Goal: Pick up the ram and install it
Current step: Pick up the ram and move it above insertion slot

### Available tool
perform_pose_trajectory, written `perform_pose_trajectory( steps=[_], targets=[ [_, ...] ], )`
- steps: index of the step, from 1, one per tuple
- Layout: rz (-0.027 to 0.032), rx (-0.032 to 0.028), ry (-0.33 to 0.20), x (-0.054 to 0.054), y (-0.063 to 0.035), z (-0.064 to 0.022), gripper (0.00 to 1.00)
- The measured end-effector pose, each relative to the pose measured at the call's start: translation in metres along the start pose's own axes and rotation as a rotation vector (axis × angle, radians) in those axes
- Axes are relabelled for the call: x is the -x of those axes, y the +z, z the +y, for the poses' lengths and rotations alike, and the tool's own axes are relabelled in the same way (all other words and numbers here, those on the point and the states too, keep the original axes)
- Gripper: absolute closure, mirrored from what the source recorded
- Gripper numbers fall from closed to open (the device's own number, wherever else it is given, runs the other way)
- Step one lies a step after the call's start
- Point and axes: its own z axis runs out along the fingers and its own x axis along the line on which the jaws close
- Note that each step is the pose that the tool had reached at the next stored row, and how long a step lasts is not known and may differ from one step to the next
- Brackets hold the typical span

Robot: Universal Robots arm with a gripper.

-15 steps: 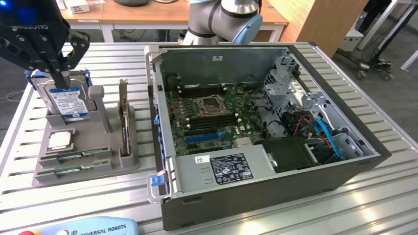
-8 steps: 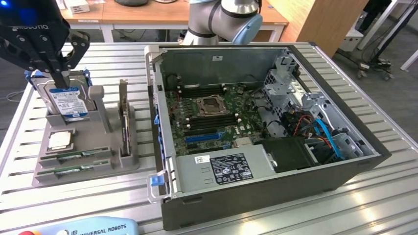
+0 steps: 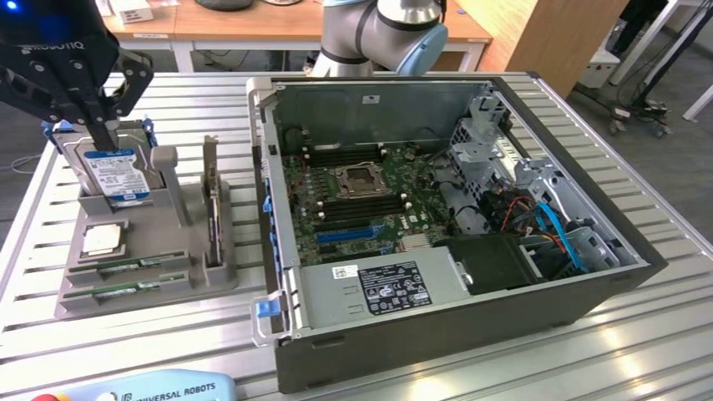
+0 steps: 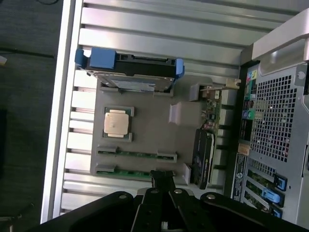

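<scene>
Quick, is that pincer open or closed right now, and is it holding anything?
Pincer: closed, with nothing seen held in it.

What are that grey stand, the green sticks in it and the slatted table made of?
Grey stand: apparently matte plastic, dull uniform surface. Ram: green circuit board, likely fibreglass laminate. Table: probably aluminium, silvery ribbed slats with soft glare.

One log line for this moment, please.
claw shut, empty | above gray fixture | ram in fixture slot, untouched | case open
</scene>
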Motion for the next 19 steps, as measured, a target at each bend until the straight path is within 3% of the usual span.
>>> perform_pose_trajectory(
  steps=[19],
  targets=[
    [0.0105,0.0039,-0.244,0.0000,0.0005,0.0000,0.90]
  ],
)
